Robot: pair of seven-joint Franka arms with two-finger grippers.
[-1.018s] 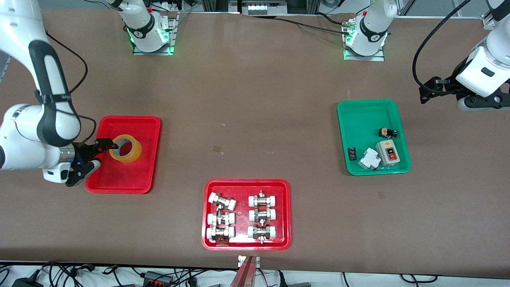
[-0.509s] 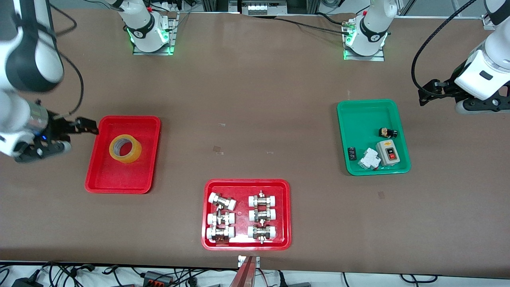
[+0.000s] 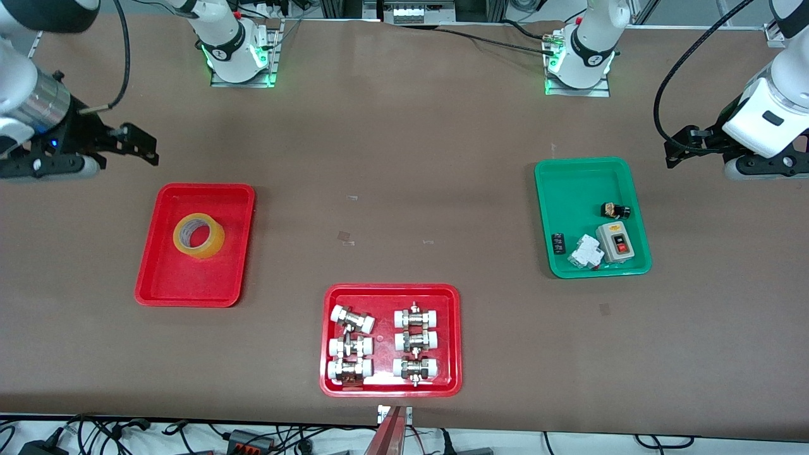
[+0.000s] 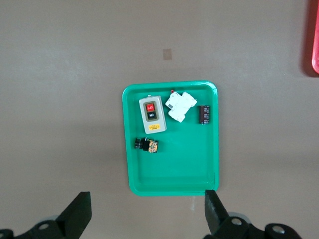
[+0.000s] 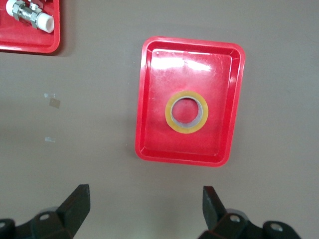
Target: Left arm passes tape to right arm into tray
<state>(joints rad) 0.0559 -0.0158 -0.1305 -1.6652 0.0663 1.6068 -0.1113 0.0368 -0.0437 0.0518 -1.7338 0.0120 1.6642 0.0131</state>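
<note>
Front view: high, facing both bases. Each wrist view looks straight down; right's shares the plain red rectangular plastic tray (image 3: 194, 245) (image 5: 188, 122), left's the green rectangular plastic tray (image 3: 591, 217) (image 4: 171, 139).

Worktop: brown table (image 3: 404, 158), matte surface.
Right arm's end: plain red tray (image 3: 158, 287), set flat.
Edge nearest the front camera, mid-length: red tray of fittings (image 3: 454, 341).
Left arm's end: green tray (image 3: 569, 183).
Edge farthest from the front camera: two arm bases (image 3: 240, 60) are mounted.
Mid-table: small tape scraps (image 3: 346, 237) are stuck.
</note>
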